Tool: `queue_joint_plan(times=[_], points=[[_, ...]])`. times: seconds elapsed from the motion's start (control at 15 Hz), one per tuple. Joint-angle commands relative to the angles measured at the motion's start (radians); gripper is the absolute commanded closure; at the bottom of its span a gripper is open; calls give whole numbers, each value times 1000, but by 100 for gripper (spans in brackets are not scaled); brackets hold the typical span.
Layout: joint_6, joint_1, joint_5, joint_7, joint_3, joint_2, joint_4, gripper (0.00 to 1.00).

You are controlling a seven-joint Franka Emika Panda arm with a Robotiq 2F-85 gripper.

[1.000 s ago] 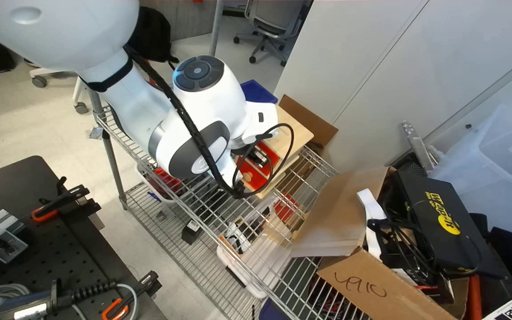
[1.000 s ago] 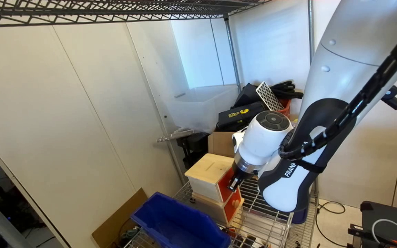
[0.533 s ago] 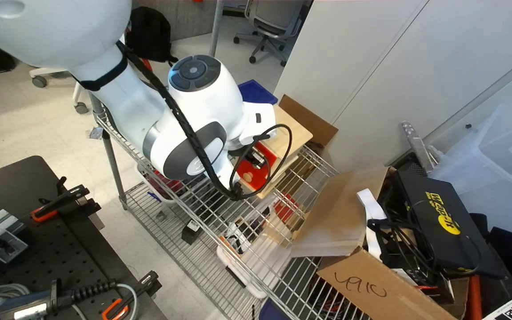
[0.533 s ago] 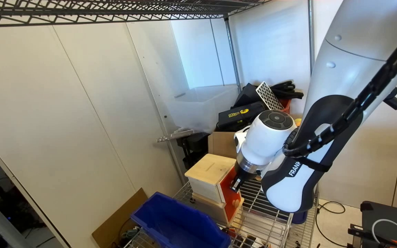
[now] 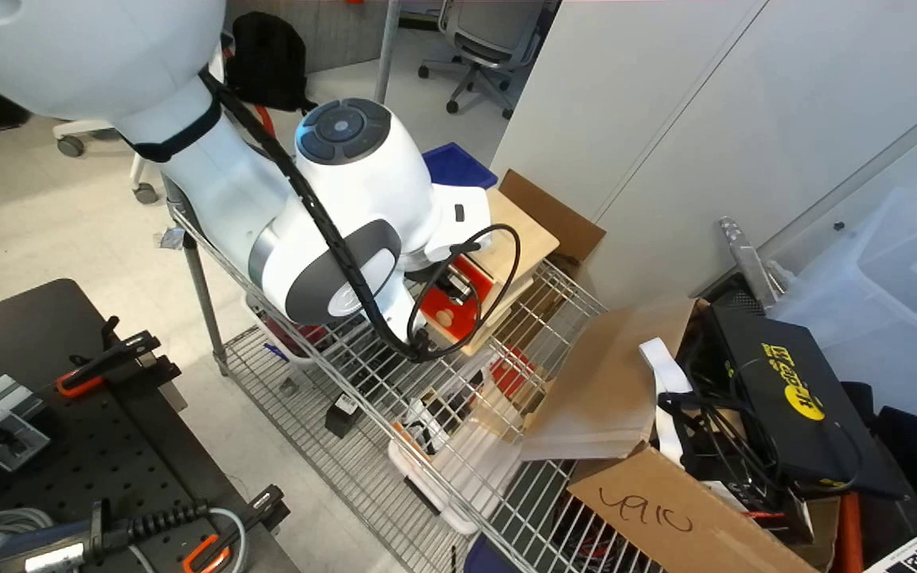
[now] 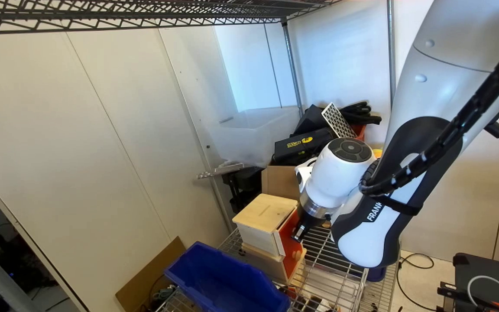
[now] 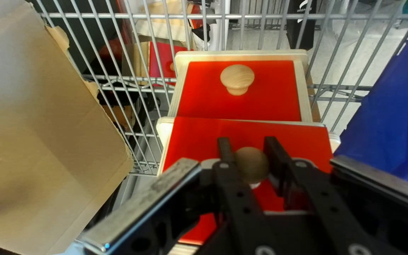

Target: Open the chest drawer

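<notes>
Before the jaws, on the wire shelf (image 7: 349, 16): the light plywood chest (image 6: 267, 212), with its red upper drawer front (image 7: 197, 141) slightly out of the body; hard to tell how far. Grasped between both fingertips (image 7: 226, 150) of the gripper (image 7: 248, 148): its round wooden knob (image 7: 251, 164), blurred, and in both exterior views hard to make out. Below the jaws, the red lower drawer front (image 7: 204, 101) with its own pale knob (image 7: 237, 78). To one side of the jaws, cut off in the wrist view, a brown cardboard flap (image 7: 48, 134); to the opposite side, cut off likewise, the blue plastic bin (image 7: 388, 117). Above the jaws, in an exterior view, the Franka arm (image 5: 391, 187) and a black cable loop (image 5: 517, 251), partly covering the chest.
</notes>
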Motion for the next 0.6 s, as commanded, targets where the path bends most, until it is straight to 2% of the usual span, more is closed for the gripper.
queue_joint_plan(times=[0.0, 0.53], points=[[6, -1, 15, -24, 4, -35, -24, 93], [14, -5, 7, -32, 14, -46, -43, 93]])
